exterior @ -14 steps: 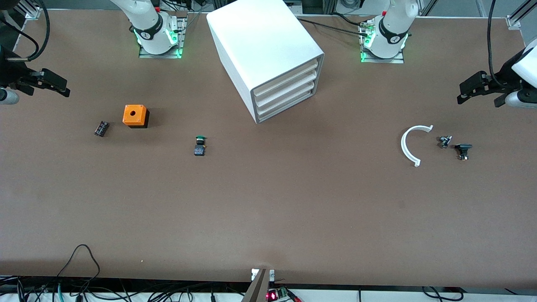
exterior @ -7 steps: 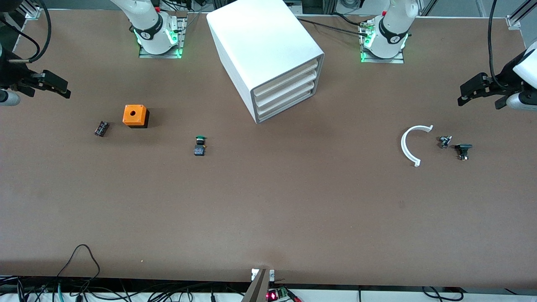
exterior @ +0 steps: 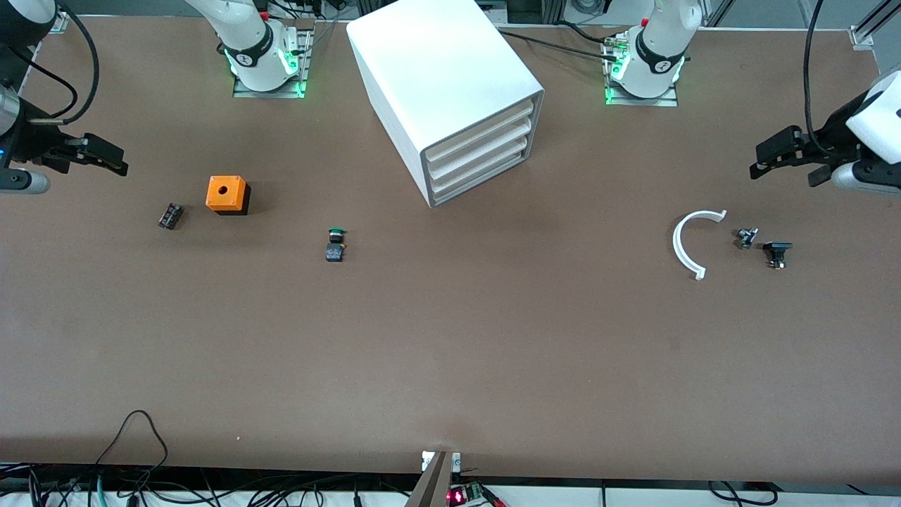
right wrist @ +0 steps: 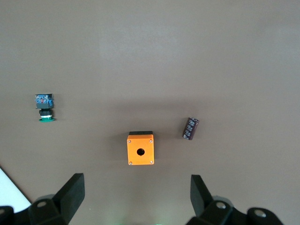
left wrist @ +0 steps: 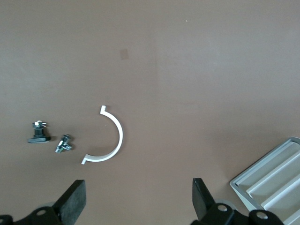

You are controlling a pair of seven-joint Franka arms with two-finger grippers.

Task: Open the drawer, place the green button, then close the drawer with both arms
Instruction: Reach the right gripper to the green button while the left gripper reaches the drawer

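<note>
The white cabinet (exterior: 443,77) stands at the table's back middle with all four drawers shut; the drawer (exterior: 480,179) is the lowest. The cabinet's front corner shows in the left wrist view (left wrist: 274,176). The green-capped button (exterior: 336,244) lies on the table nearer the front camera than the cabinet, toward the right arm's end, and shows in the right wrist view (right wrist: 44,108). My right gripper (exterior: 112,160) hangs open and empty over its end of the table (right wrist: 136,194). My left gripper (exterior: 761,165) hangs open and empty over the left arm's end (left wrist: 138,199).
An orange cube with a hole (exterior: 227,194) and a small black cylinder part (exterior: 170,215) lie toward the right arm's end. A white half ring (exterior: 684,243) and two small bolt parts (exterior: 746,237) (exterior: 777,252) lie toward the left arm's end.
Both grippers have shifted a little inward from the table's ends. Nothing on the table has moved.
</note>
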